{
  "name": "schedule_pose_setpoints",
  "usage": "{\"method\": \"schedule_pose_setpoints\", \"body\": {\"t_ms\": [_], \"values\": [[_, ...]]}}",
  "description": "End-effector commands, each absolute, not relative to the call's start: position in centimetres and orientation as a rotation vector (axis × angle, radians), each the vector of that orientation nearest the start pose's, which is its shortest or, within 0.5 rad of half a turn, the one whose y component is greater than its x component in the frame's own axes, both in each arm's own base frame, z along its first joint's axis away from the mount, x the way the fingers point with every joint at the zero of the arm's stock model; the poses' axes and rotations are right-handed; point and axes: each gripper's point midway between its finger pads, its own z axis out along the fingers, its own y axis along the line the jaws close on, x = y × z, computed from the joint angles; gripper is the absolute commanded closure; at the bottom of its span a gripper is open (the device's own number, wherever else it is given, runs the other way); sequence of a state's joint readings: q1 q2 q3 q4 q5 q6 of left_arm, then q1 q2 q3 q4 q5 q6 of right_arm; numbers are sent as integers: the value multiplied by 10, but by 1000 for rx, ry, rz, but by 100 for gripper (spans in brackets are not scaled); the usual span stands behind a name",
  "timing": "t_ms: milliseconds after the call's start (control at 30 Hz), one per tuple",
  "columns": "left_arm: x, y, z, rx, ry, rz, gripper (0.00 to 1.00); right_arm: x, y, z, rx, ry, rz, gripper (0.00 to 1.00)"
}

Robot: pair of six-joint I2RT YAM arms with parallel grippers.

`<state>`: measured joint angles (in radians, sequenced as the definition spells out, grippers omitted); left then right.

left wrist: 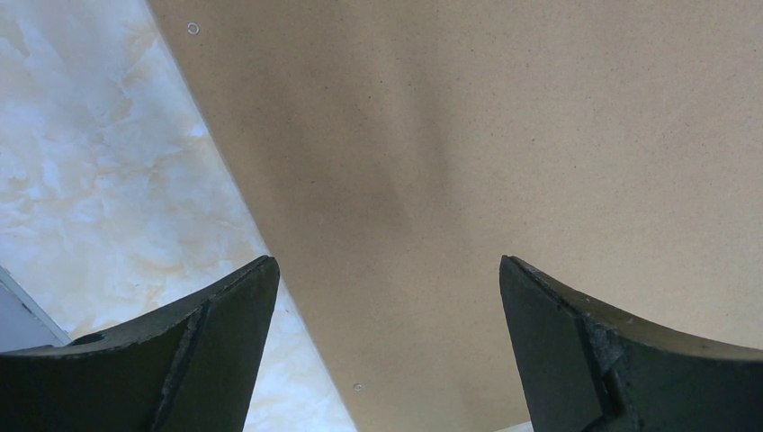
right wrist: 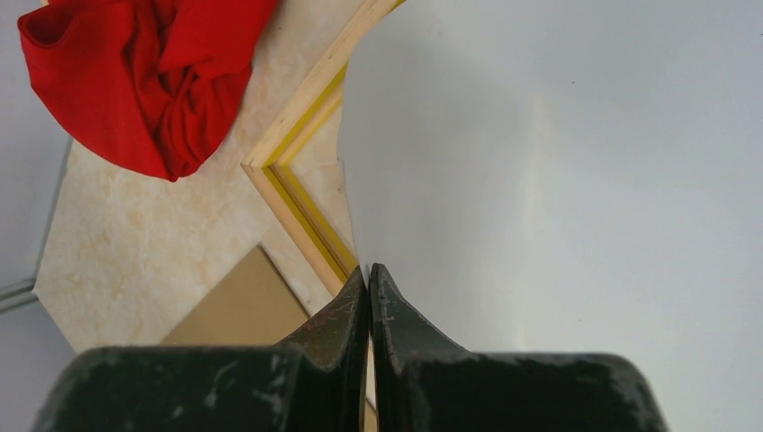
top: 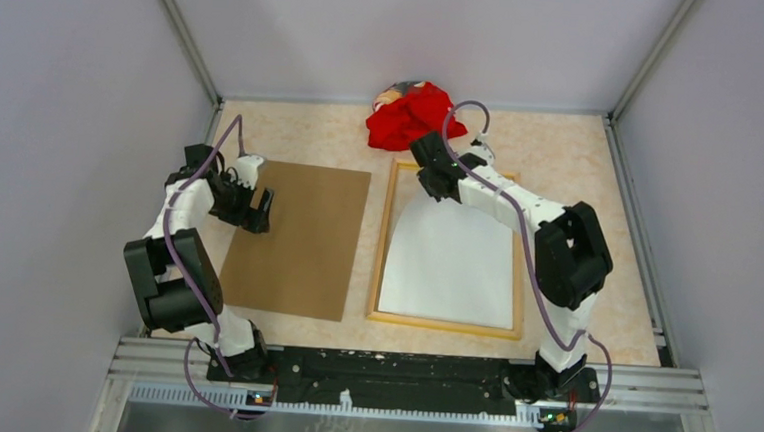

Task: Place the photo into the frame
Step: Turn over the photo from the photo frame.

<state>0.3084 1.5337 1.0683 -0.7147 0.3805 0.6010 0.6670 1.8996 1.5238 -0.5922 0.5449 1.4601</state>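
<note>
The frame [top: 387, 238] lies back-up, pale wood showing, on the table right of centre. The photo [top: 447, 265] rests white back up inside it, its far left corner lifted. My right gripper [top: 438, 186] is shut on the photo's left edge near that corner; in the right wrist view the white sheet [right wrist: 558, 180] curves away from the closed fingers [right wrist: 396, 315], and the frame's corner [right wrist: 288, 180] shows its yellow inner edge. My left gripper [top: 258, 208] is open and empty over the left edge of the brown backing panel [top: 302, 236].
A crumpled red cloth [top: 414, 116] lies at the back, just beyond the frame's far edge; it shows in the right wrist view [right wrist: 153, 72]. The brown panel [left wrist: 504, 162] fills most of the left wrist view. Grey walls enclose the table on three sides.
</note>
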Motion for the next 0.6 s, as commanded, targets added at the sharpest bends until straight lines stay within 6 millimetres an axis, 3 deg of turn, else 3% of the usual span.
{"method": "schedule_pose_setpoints", "body": {"t_ms": [0,200,300,467,567], "values": [[322,55,93,485,2529,-200,1,422,261,123,1057,2133,315,97],[323,54,94,484,2526,-196,1,429,267,121,1008,2154,349,49],[323,55,94,485,2526,-196,1,433,274,121,982,2169,369,30],[322,55,93,487,2532,-189,1,437,280,120,932,2208,359,15],[322,56,92,488,2536,-182,1,437,281,118,927,2219,387,11]]}}
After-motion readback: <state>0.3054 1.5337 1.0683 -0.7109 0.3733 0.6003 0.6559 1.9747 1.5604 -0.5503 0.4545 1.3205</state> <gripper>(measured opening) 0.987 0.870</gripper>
